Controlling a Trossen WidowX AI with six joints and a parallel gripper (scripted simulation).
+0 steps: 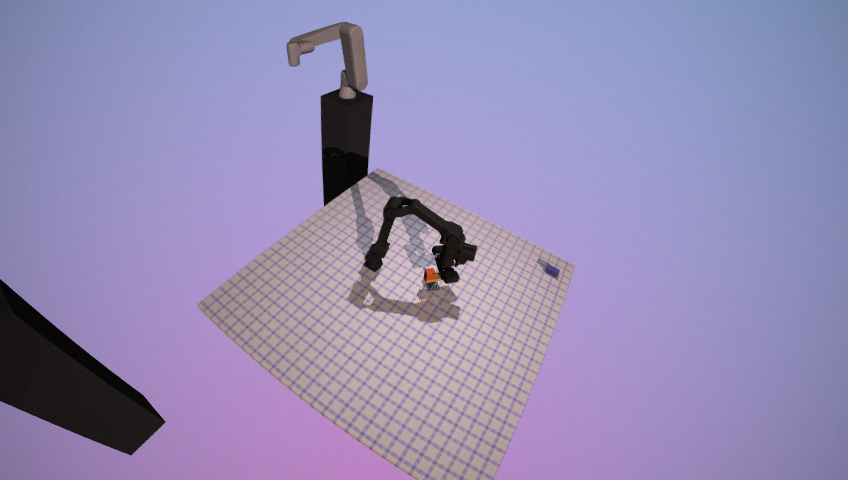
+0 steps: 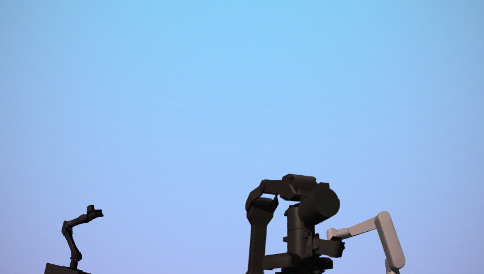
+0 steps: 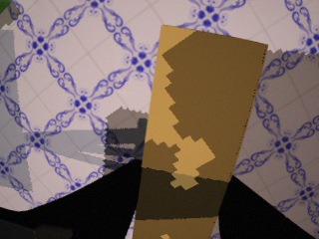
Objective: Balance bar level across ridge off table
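Note:
My gripper [image 1: 442, 270] [image 3: 182, 177] is shut on a long yellow bar [image 3: 214, 100] and holds it over the middle of the table. In the wrist view the bar runs up from between the dark fingers, with a dark band across it and patchy shadow. In the top view an orange-red block [image 1: 430, 273] with yellow beside it shows at the fingers; I cannot tell whether it is part of the bar. I cannot make out the ridge for certain. The bar's near end is cut off in the wrist view.
A small blue block [image 1: 552, 271] lies near the right corner of the tiled table [image 1: 357, 356]. A bit of something green [image 3: 4, 6] shows at the wrist view's top left corner. A grey arm [image 1: 355, 56] stands on a dark pillar [image 1: 346, 127] behind the table.

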